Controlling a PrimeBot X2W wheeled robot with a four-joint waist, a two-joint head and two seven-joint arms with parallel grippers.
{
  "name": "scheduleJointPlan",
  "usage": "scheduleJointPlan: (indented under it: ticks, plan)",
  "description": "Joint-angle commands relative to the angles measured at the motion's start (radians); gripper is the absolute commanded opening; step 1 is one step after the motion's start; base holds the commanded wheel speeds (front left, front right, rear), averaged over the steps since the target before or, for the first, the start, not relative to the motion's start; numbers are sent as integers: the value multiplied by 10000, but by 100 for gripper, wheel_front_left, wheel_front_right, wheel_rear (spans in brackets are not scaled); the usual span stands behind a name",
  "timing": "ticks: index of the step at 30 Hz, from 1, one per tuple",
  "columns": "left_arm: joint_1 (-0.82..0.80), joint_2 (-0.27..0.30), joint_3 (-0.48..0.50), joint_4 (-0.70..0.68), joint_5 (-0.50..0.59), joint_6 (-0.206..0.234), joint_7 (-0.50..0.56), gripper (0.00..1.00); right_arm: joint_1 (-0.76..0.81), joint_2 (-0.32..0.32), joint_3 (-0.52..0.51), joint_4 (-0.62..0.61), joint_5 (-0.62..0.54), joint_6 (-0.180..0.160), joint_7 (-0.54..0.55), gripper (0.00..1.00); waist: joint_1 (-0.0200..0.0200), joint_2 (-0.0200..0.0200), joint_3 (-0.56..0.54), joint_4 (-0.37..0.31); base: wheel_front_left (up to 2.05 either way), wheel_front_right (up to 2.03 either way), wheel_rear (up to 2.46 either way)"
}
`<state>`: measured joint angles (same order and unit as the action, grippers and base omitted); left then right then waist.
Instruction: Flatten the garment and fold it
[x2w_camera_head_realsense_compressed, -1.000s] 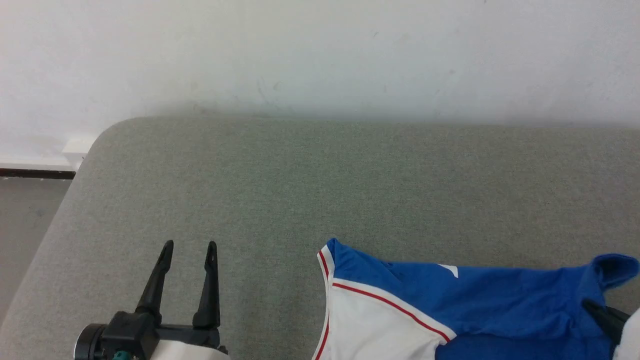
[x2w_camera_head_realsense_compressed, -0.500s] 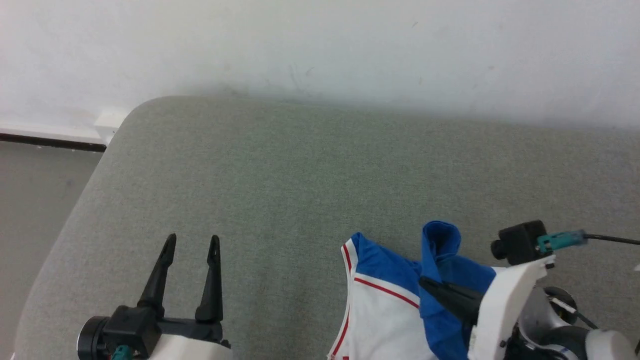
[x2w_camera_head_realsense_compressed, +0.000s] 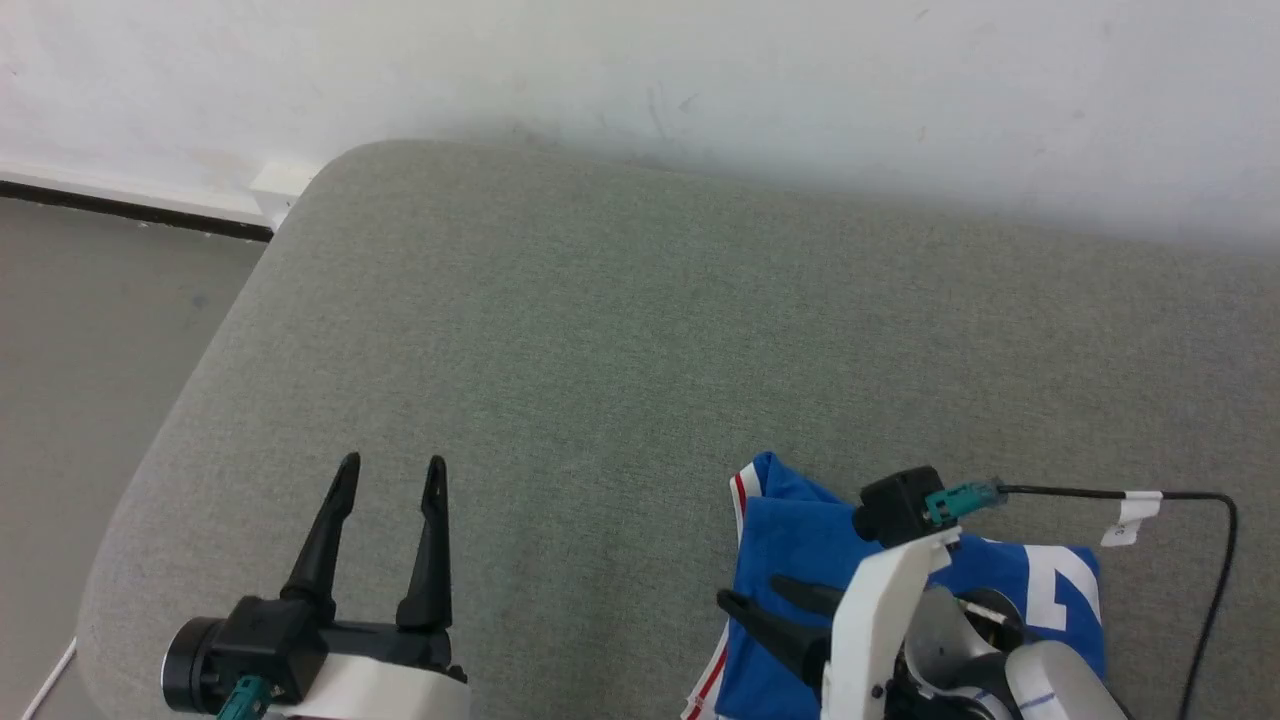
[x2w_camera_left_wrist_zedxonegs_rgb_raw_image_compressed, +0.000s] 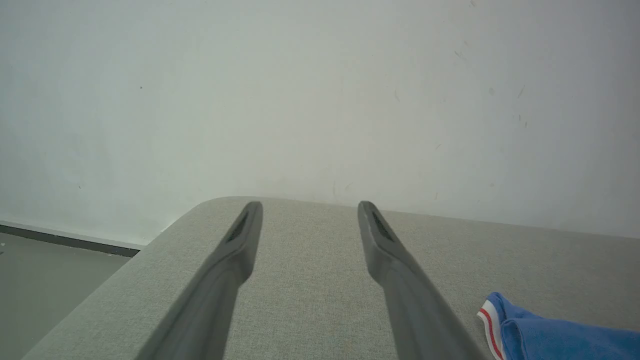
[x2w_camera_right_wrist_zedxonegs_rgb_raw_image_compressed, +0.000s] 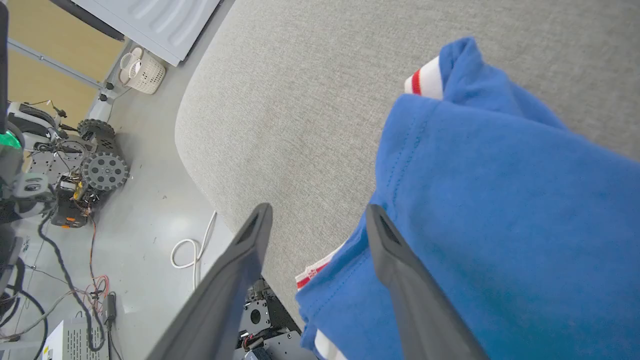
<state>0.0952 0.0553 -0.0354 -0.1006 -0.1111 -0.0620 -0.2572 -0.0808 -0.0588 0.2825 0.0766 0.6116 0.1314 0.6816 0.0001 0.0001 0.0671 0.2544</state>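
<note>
The garment (x2w_camera_head_realsense_compressed: 790, 540), a bright blue shirt, is seen folded over into a flat, compact shape on the grey padded bench (x2w_camera_head_realsense_compressed: 600, 330), close to the bench's near edge. A white band with a thin red stripe (x2w_camera_head_realsense_compressed: 740, 490) is shown at the garment's far left corner, and part of a white printed number (x2w_camera_head_realsense_compressed: 1050, 590) is visible on its right side. More red and white edging is found along the garment's near left border.

The right gripper (x2w_camera_head_realsense_compressed: 748, 590) is placed at the garment's left border, with its fingers held wide apart and nothing clamped between them. In the right wrist view the right gripper (x2w_camera_right_wrist_zedxonegs_rgb_raw_image_compressed: 319, 207) is seen with one finger over the blue cloth (x2w_camera_right_wrist_zedxonegs_rgb_raw_image_compressed: 500, 200) and the other over bare bench fabric (x2w_camera_right_wrist_zedxonegs_rgb_raw_image_compressed: 300, 100); whether the cloth is touched cannot be told.

The left gripper (x2w_camera_head_realsense_compressed: 392, 462) is held well to the left of the garment, over bare bench. Its fingers are also spread, with only the bench (x2w_camera_left_wrist_zedxonegs_rgb_raw_image_compressed: 310, 280) seen between them in the left wrist view (x2w_camera_left_wrist_zedxonegs_rgb_raw_image_compressed: 310, 205), where the garment's striped corner (x2w_camera_left_wrist_zedxonegs_rgb_raw_image_compressed: 550, 340) is caught to their right.

A black cable (x2w_camera_head_realsense_compressed: 1215, 560) is looped just right of the garment. A pale wall (x2w_camera_head_realsense_compressed: 600, 60) is seen beyond it.
</note>
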Motion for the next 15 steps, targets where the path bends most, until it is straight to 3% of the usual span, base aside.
scheduleJointPlan:
  ticks: [1,4,6,12,15]
  plan:
    - [-162,-49,37,34,-40,7,-45,100,-307,28,159,61,293,-7,-257,100,-1,-1,-15,-119,0,0,0]
    - [-155,-50,55,74,0,-8,-45,100,-527,-182,37,184,145,-7,-609,100,-1,-1,-62,-279,0,0,0]
    - [-173,-50,85,84,8,-26,-45,100,-872,-654,-19,235,-368,-7,-1258,100,-1,-1,-109,-454,0,0,0]
    - [-251,-50,121,102,-7,-117,-45,100,-1768,-2335,-209,177,-1966,-7,-4211,100,-1,-1,-221,-1059,0,0,0]
    - [-236,-50,197,205,-258,-14,-45,100,-1898,-3049,-800,193,-2918,-7,-5664,100,-1,-1,-224,-1404,0,0,0]
